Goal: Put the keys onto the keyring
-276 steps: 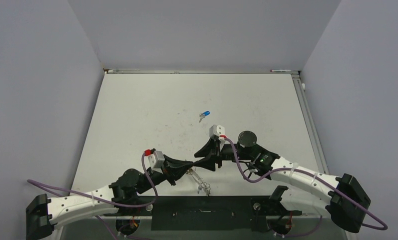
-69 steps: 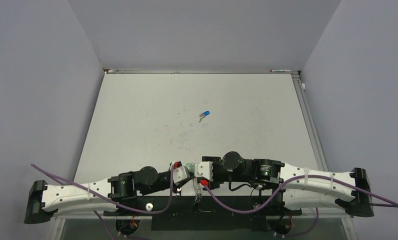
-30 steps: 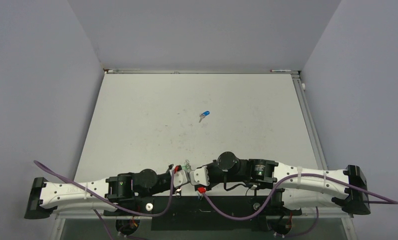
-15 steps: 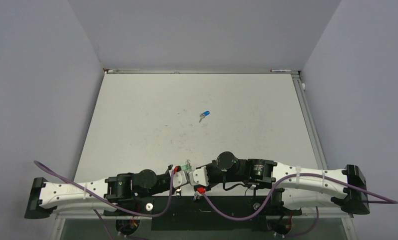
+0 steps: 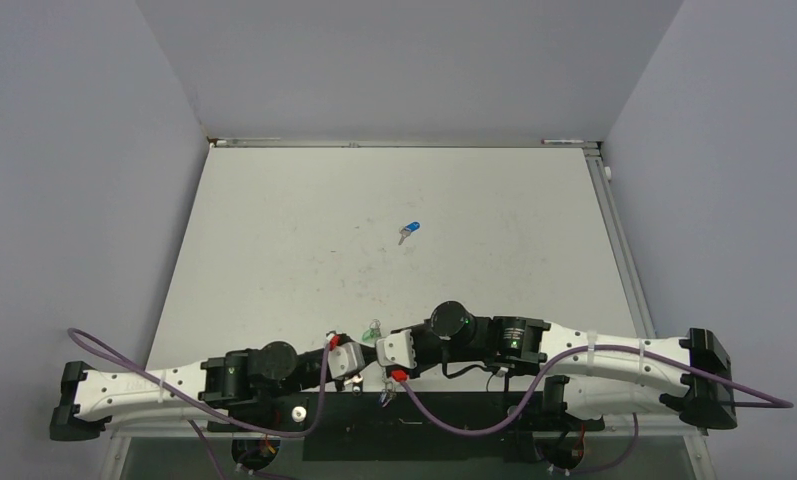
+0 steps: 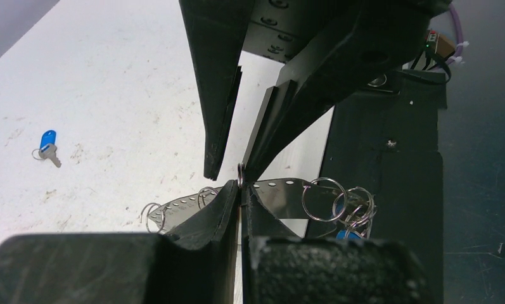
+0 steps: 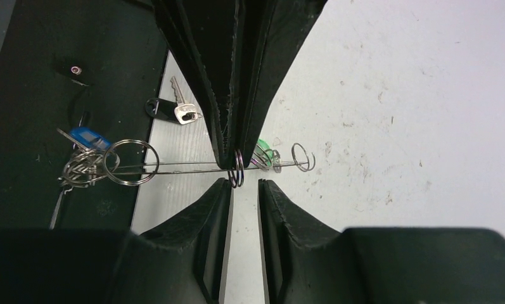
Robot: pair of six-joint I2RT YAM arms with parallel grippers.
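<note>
The keyring [image 7: 192, 166] is a thin grey metal piece, edge-on in the right wrist view, held level over the table's near edge. My left gripper [image 6: 240, 187] is shut on it where a small split ring [image 7: 237, 171] hangs. My right gripper [image 7: 244, 183] is open, its fingertips just short of that ring and facing the left gripper [image 7: 237, 155]. A green key [image 7: 262, 153] hangs on one end, and a blue tag [image 7: 85, 136] with several split rings on the other. A loose blue key [image 5: 409, 231] lies mid-table. A black-headed key [image 7: 170, 109] lies by the table edge.
The black base plate [image 5: 454, 420] runs along the near edge under both grippers. The white table [image 5: 304, 220] has grey walls on three sides. The arms' purple cables [image 5: 444, 415] loop near the bases.
Since 9 s ago both grippers have pulled back a little toward the near edge. In the last second they shifted slightly left together, still tip to tip. The loose blue key has not moved.
</note>
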